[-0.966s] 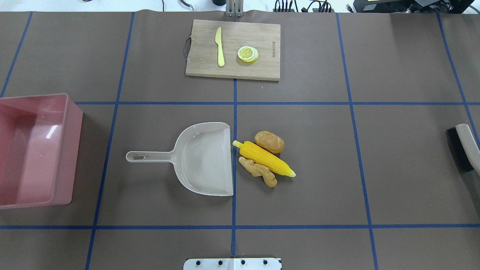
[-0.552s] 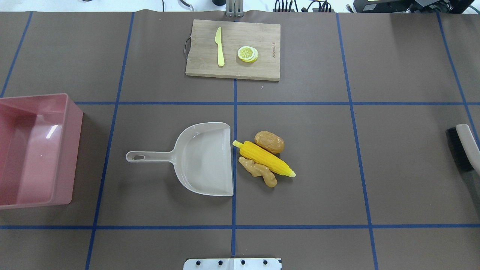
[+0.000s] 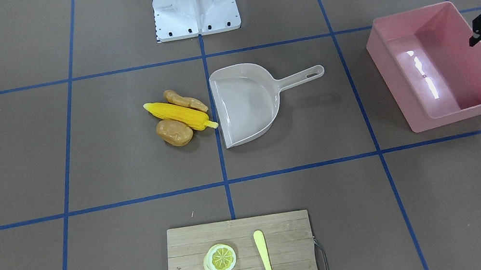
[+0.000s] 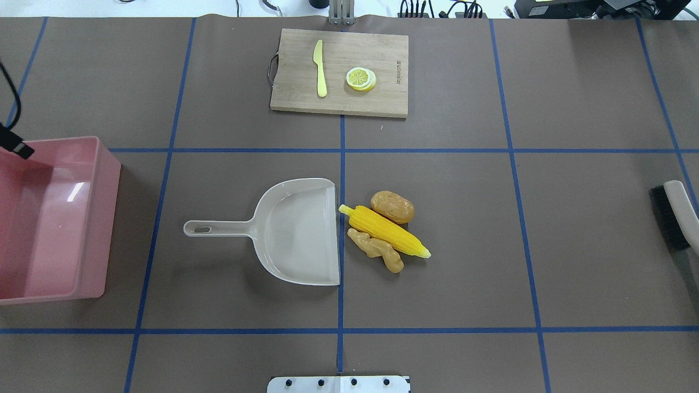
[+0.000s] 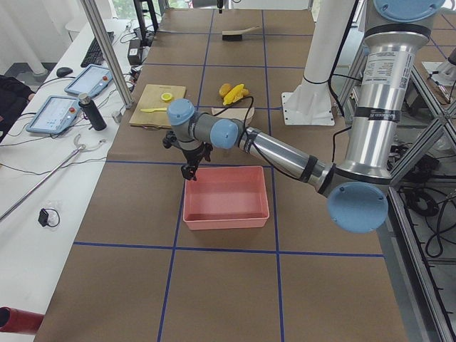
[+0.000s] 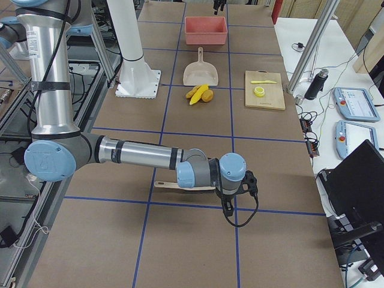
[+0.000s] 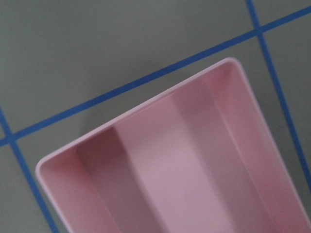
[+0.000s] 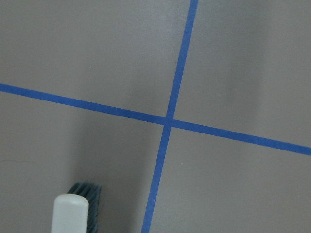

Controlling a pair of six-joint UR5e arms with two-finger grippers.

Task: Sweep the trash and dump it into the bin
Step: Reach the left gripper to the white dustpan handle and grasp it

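Pink plastic marks the bin (image 4: 111, 218), which stands at the left end of the table (image 4: 573, 109), well apart from the trash. The left end effector (image 5: 189, 169) hangs above the bin with nothing seen in it. Its jaws are wide open.

The trash lies near the middle of the table, just beside the open mouth of the dustpan (image 4: 297, 234). The corn (image 4: 385, 231) lies at a slant, its stalk end nearest the dustpan's lip. The potato (image 4: 392, 206) touches the corn on the side away from the robot, and the ginger (image 4: 375, 250) touches it on the robot's side. The dustpan lies flat, its handle pointing toward the bin.

At the right end of the table is the brush (image 4: 669, 221), with the right end effector (image 6: 231, 201) close to it. Its jaws are wide open, and they do not grip the brush.

On the far side of the table is a wooden board (image 4: 382, 49) carrying a knife (image 4: 320, 68) and a lemon slice (image 4: 361, 78).
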